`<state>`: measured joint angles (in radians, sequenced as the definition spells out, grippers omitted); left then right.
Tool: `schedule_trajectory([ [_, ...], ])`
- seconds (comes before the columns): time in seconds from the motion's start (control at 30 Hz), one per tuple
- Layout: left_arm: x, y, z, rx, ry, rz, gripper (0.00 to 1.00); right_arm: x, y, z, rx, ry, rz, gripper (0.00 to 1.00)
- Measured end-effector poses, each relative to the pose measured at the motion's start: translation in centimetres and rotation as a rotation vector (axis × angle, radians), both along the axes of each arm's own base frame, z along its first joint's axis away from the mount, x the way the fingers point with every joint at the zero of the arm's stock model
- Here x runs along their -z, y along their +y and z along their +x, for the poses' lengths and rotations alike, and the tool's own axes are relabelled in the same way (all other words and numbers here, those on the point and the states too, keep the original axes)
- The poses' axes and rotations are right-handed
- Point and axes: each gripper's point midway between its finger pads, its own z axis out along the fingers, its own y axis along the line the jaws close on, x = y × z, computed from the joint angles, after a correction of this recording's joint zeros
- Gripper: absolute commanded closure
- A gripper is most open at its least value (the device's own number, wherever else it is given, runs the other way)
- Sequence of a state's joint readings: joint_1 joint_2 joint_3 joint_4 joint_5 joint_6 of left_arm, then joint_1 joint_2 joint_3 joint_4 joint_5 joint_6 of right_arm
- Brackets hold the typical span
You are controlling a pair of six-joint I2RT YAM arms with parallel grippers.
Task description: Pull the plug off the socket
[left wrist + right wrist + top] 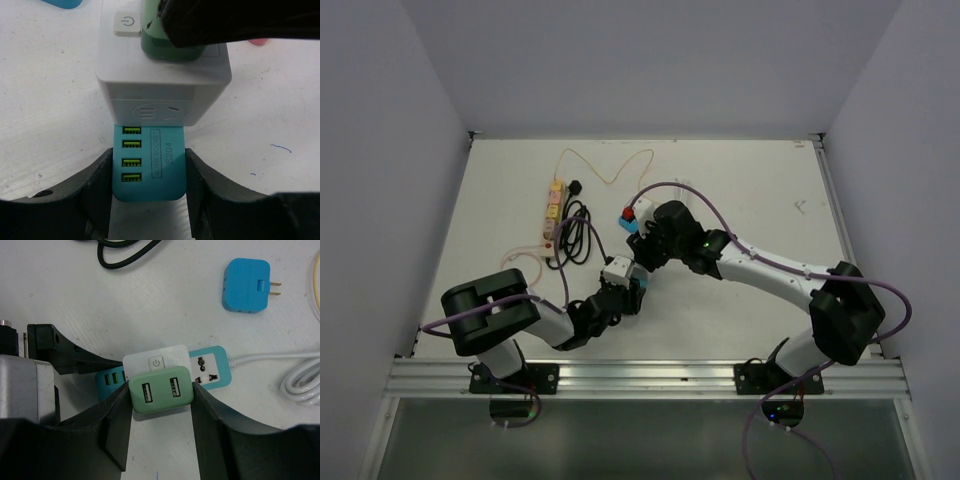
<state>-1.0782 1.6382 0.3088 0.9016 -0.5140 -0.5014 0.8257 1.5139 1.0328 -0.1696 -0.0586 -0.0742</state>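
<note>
A teal socket strip (150, 165) with green USB ports lies on the white table and carries a white adapter block (160, 80). A green plug (161, 389) with two USB ports sits in the top of the block. My left gripper (148, 170) is shut on the teal strip's end, one finger on each side. My right gripper (160, 392) is shut on the green plug from above. In the top view both grippers meet at the table's middle, the left gripper (632, 292) just below the right gripper (645, 255).
A blue adapter with two prongs (245, 285) lies behind the strip. The strip's white cable (300, 385) coils to the right. A long power strip (553, 215) and a black cable coil (575, 235) lie at the left back.
</note>
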Motion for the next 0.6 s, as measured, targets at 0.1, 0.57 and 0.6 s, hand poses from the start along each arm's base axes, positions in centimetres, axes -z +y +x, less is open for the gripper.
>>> schedule_trajectory([
  [0.1, -0.1, -0.3, -0.1, 0.007, 0.008, -0.016, 1.0, -0.1, -0.3, 0.1, 0.014, 0.014, 0.01, 1.0],
  [0.57, -1.3, -3.8, 0.5, 0.062, 0.015, -0.108, 1.0, -2.1, -3.2, 0.7, 0.079, 0.006, 0.043, 1.0],
  [0.6, -1.4, -3.9, 0.6, 0.063, 0.013, -0.112, 1.0, -2.2, -3.3, 0.8, 0.079, 0.003, 0.045, 1.0],
])
